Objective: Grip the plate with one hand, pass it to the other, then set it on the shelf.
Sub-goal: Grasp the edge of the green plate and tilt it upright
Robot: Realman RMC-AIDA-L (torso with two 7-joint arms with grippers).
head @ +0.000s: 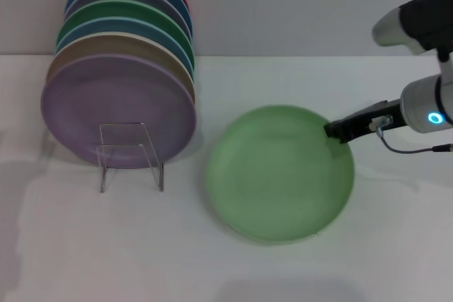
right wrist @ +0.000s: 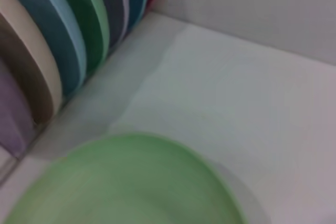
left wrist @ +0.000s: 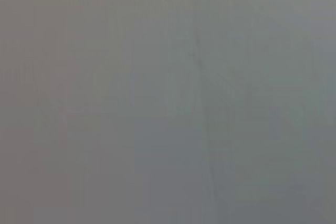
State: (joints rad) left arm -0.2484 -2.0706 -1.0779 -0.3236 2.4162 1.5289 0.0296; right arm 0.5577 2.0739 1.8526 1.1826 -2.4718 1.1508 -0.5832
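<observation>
The pale mint-green plate (head: 279,172) is in the middle of the white table (head: 396,245), to the right of the shelf. My right gripper (head: 338,132), on the arm with the blue-cyan ring light, reaches in from the right, and its black fingers are closed on the plate's far right rim. The plate looks slightly tilted, with its near edge showing. The right wrist view shows the plate (right wrist: 131,187) close below the camera. The shelf (head: 131,155) is a small metal wire rack at the left, holding a row of upright coloured plates. My left arm is out of view.
The lilac plate (head: 117,107) stands at the front of the row, with tan, blue, dark green and red plates behind it; they also show in the right wrist view (right wrist: 63,40). A pale wall (head: 297,5) rises behind the table. The left wrist view shows only a blank grey surface.
</observation>
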